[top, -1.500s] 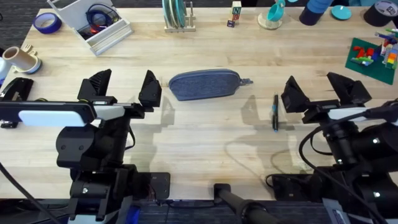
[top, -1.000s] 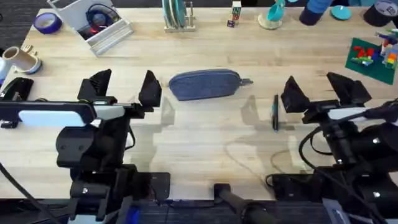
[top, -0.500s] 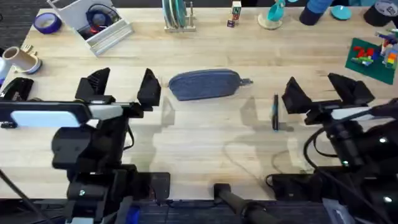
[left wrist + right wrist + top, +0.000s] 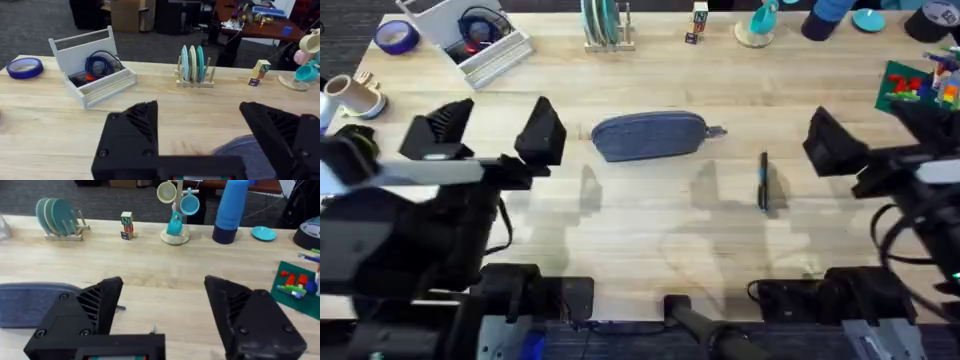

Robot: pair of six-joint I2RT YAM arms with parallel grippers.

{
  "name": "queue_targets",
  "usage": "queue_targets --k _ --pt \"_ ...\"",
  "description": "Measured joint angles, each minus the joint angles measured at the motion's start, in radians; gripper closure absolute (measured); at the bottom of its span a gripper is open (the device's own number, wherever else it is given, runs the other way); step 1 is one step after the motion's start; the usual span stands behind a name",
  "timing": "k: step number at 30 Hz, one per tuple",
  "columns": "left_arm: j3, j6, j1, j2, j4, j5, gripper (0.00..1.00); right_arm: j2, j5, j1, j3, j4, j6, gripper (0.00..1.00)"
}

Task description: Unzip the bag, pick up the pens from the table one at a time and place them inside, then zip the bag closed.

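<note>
The blue-grey bag (image 4: 650, 135) lies zipped on the table (image 4: 650, 230), its small metal pull (image 4: 718, 131) at the right end. A dark pen (image 4: 763, 181) lies lengthwise to the right of it. My left gripper (image 4: 495, 130) hovers open to the left of the bag, holding nothing. My right gripper (image 4: 880, 138) hovers open to the right of the pen, also holding nothing. In the left wrist view the bag (image 4: 242, 150) shows between the open fingers (image 4: 132, 135). In the right wrist view the bag (image 4: 30, 302) lies off to one side, beside one finger.
At the back of the table stand a white caddy (image 4: 470, 40) with cables, blue tape (image 4: 395, 37), a plate rack (image 4: 605, 25), toy blocks (image 4: 698, 22), a mug stand (image 4: 760, 25) and a blue cylinder (image 4: 232, 210). A green brick plate (image 4: 920, 85) lies far right.
Both arms have risen toward the camera and spread outward: the left gripper shifted left, the right gripper shifted right. Bag and pen have not moved.
</note>
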Motion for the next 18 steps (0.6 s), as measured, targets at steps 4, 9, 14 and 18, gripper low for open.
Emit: queue_targets --k 4,9,14,18 --pt "0.1 -0.003 0.0 0.08 -0.054 0.0 0.007 0.111 0.0 0.0 0.113 -0.045 0.0 0.005" --pt "0.242 -0.006 0.0 0.205 -0.155 0.0 0.007 0.279 -0.029 0.0 0.27 -0.161 0.0 0.006" --pt "0.395 -0.007 0.0 0.334 -0.297 0.0 0.008 0.455 -0.046 0.0 0.425 -0.315 0.0 0.007" --pt "0.526 -0.007 0.0 0.444 -0.425 0.0 0.008 0.584 -0.05 0.0 0.536 -0.439 0.0 0.005"
